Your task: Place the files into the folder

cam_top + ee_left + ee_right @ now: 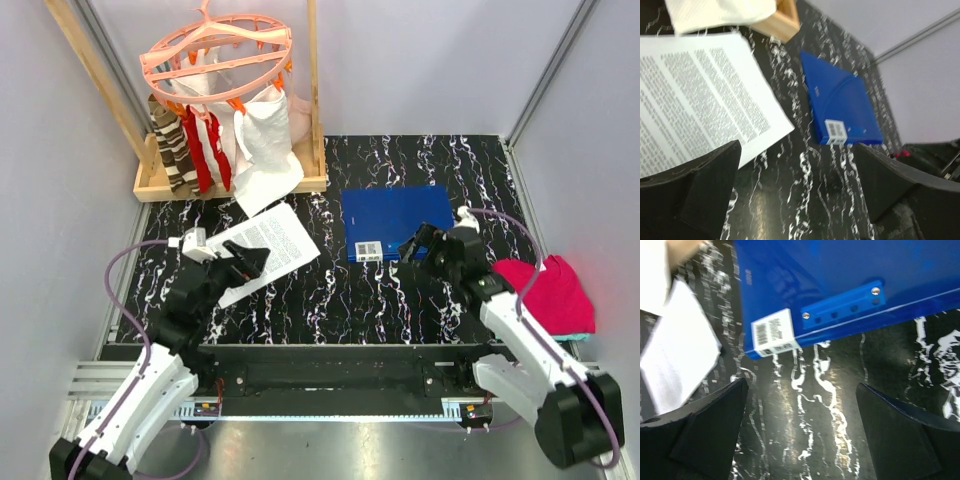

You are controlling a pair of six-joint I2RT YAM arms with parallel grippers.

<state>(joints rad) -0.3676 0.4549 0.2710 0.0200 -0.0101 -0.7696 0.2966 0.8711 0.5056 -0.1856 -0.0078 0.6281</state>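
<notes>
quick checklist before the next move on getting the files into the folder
1. Left fingers open and empty: ok.
2. Right fingers open and empty: ok.
3. Files flat on the table and within the left arm's reach: ok, the left fingers hover at the sheets' near edge.
4. Folder open to take the sheets: not ok, it lies closed and flat.
5. Nothing resting on the folder: ok, its cover shows only the barcode label.
6. Number of sheets in the stack: cannot tell.
</notes>
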